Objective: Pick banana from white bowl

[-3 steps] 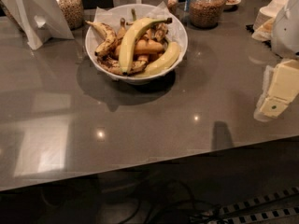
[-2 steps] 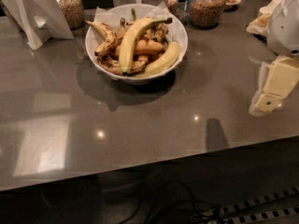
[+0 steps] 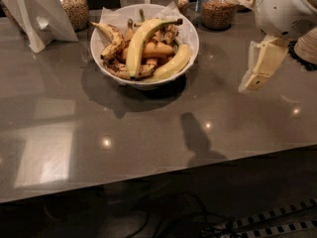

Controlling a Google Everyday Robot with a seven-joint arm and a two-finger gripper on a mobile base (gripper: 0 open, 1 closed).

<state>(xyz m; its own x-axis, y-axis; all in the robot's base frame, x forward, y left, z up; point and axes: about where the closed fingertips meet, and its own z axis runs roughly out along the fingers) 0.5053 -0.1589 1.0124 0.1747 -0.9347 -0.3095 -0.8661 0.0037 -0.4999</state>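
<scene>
The long, strongly curved pale yellow banana lies on top of the pile in the white bowl, its dark stem pointing to the back right. The bowl is lined with white paper and stands at the back middle of the grey table. A shorter, plumper yellow banana and several small brown-spotted bananas lie around it. My gripper hangs above the table to the right of the bowl, its cream fingers pointing down and to the left, apart from the bowl and holding nothing.
Glass jars of grains stand behind the bowl at the left and right. A folded white card stand is at the back left. A woven mat lies at the right edge. The table's front edge drops to a floor with cables.
My gripper has moved left and up, closer to the bowl. The bowl and the bananas have not moved.
</scene>
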